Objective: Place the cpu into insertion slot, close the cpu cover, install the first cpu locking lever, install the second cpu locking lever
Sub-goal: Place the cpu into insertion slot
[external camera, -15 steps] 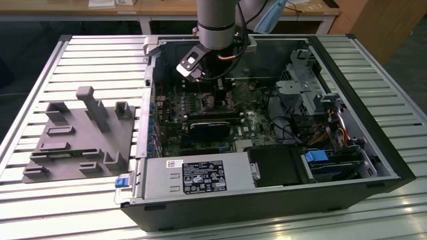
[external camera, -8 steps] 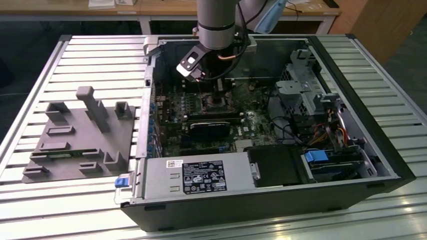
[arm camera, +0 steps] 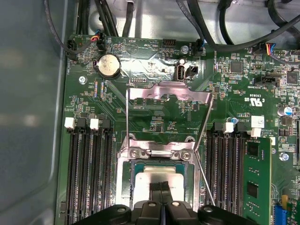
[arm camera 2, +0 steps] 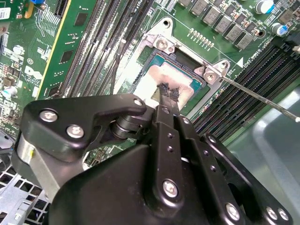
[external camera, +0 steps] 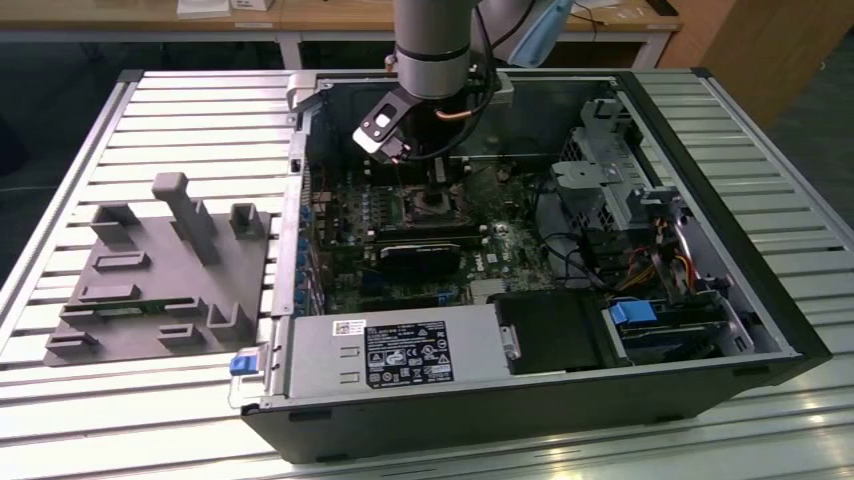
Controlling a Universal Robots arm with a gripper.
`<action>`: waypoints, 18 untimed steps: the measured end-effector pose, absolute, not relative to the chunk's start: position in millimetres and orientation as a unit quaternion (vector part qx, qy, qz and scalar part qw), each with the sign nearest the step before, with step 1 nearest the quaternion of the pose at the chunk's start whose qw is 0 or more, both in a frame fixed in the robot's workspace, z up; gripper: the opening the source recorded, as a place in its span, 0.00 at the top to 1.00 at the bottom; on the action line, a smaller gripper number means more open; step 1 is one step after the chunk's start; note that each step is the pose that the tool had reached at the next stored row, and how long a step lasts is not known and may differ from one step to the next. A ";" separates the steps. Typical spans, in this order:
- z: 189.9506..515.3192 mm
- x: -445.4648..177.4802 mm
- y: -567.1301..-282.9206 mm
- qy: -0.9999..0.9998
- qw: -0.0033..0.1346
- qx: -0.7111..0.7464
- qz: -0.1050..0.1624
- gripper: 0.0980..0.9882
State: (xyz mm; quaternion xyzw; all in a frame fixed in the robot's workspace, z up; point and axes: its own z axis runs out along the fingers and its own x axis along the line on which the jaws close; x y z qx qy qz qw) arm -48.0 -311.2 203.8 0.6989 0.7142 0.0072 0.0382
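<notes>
Gripper (arm camera: pixel 161 187) fingertips are pressed together, gripping nothing, directly over the cpu (arm camera: pixel 149 176) at or just above its top face. Cpu lies flat inside the slot (arm camera: pixel 125 185) (silver rim on all visible sides). Cover (arm camera: pixel 168 91) stands raised beyond the slot, clear of the gripper.

Exterior view high; both wrist views (close) share insertion slot (arm camera: pixel 125 178).

Robotics lab or workshop, prob.: slatted alu. table (external camera: pixel 120 110) carrying an opened PC tower (external camera: pixel 534 420) w/ mobo (arm camera: pixel 154 117) exposed, grey jig plate (external camera: pixel 147 290) by the table's edge at the exterior view's left, robot arm (external camera: pixel 430 50) above, wooden desks (external camera: pixel 334 20) behind.
</notes>
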 end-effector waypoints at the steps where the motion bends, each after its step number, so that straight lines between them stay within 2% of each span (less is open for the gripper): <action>1: 203.8 -48.1 -311.4 0.714 0.035 0.699 0.010 1.00; 18: 198.4 -48.0 -311.6 0.714 0.033 0.699 0.013 1.00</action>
